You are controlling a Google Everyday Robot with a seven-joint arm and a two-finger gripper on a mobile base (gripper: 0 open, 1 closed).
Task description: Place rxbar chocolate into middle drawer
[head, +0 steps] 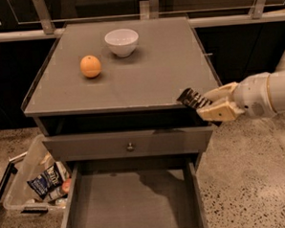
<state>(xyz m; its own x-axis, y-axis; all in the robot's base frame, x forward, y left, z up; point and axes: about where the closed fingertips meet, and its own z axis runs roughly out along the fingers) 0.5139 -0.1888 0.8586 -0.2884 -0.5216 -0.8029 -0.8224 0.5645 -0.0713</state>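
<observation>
My gripper (210,103) comes in from the right and is shut on the rxbar chocolate (193,98), a small black bar with white lettering. It holds the bar in the air at the cabinet's front right corner, level with the top's edge. The middle drawer (133,205) is pulled open below, a wide shallow grey tray with a bare floor and low side walls. The bar is above and to the right of the drawer's back right corner.
On the grey cabinet top (131,78) stand a white bowl (122,41) and an orange (90,66). A closed drawer front with a round knob (130,147) sits above the open drawer. A clear bin with a blue-and-white snack bag (44,181) is on the floor at left.
</observation>
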